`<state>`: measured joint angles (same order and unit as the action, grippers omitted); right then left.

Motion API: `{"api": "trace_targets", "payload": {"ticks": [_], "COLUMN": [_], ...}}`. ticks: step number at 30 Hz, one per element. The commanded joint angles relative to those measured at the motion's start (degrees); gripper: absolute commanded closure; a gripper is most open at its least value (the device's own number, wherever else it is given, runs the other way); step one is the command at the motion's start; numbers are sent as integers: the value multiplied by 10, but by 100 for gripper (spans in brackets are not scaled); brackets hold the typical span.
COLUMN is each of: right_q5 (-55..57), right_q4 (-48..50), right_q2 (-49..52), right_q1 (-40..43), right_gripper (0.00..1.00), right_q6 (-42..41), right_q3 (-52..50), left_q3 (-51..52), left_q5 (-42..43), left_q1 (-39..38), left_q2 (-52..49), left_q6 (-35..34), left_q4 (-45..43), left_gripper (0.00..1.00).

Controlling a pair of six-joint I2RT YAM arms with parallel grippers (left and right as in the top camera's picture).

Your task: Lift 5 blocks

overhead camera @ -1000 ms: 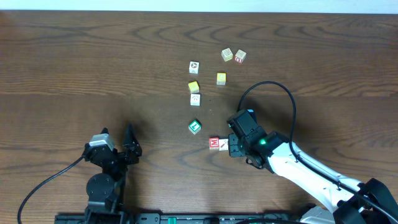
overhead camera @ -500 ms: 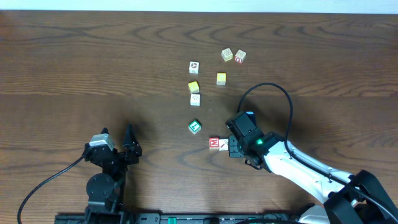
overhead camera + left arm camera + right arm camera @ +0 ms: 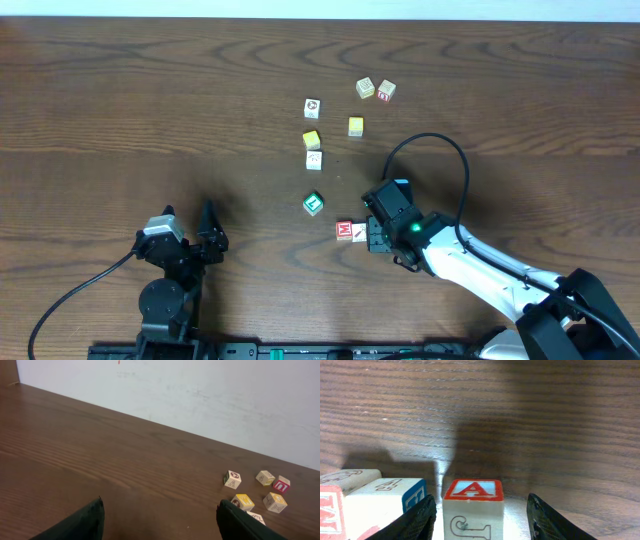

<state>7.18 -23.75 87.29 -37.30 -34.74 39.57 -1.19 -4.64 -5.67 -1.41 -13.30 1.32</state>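
The table [image 3: 120, 90] is dark brown wood with a long, wavy grain that fills the overhead view. Along its 12 o'clock edge stands a white wall [image 3: 200, 390], faintly scuffed.

The blocks [image 3: 312, 107] lie scattered just right of the table's middle. At the 6 o'clock of that whitish one sits a yellow cube [image 3: 311, 140], with another whitish block [image 3: 314, 159] just beside it, again at 6 o'clock. The green-faced block [image 3: 314, 204] lies farther along the same line. The red-faced block [image 3: 344, 230] is near the green one, at its 4 o'clock. Toward 1 o'clock of the group, two pale cubes [image 3: 375, 89] sit side by side, with a second yellow cube [image 3: 356, 126] at their 7 o'clock.

The right arm [image 3: 480, 270] reaches in from the 4 o'clock corner, and a black cable [image 3: 440, 142] arches above it. The right gripper [image 3: 362, 234] points down at the table and sits at the 3 o'clock side of the red-faced block. In the right wrist view, a block with a red A [image 3: 472, 491] on its side stands upright between the dark fingers [image 3: 420, 520]. The jaws are parted and do not clamp it: the gap is clear at 3 o'clock and narrow at 9 o'clock. The frame edge cuts off the block's top.

The left arm [image 3: 165, 290] sits folded low at 7 o'clock. The left gripper [image 3: 188, 215] faces 12 o'clock with its fingers spread wide and nothing between them, well apart from the blocks.
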Motion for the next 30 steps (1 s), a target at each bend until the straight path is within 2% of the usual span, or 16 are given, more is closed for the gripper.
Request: {"api": "trace_targets", "payload": {"ticks": [1,10,13,17,22,30], "right_q5": [14,-1,-2,-27,-62,-64], "right_q4": [-1,-31,-45,-39,-27,-8], "right_q2": [3,3,3,3,7,86], "right_q1": [15,36,36,36,36,33], "right_gripper": [45,43,37,35,24,24], "right_q6": [5,73,94,108,164,144], "right_q3": [15,81,126,165,199,261], "left_q3": [10,10,10,10,10,10], "left_q5": [-10,-10,-10,-10,-10,-10], "left_q1": [-1,-1,-1,-1,-1,-1], "left_q2": [-1,-1,-1,-1,-1,-1], "left_q6": [1,1,1,1,1,1], "left_q4": [25,25,25,25,25,25], "left_gripper": [28,28,28,28,28,28]}}
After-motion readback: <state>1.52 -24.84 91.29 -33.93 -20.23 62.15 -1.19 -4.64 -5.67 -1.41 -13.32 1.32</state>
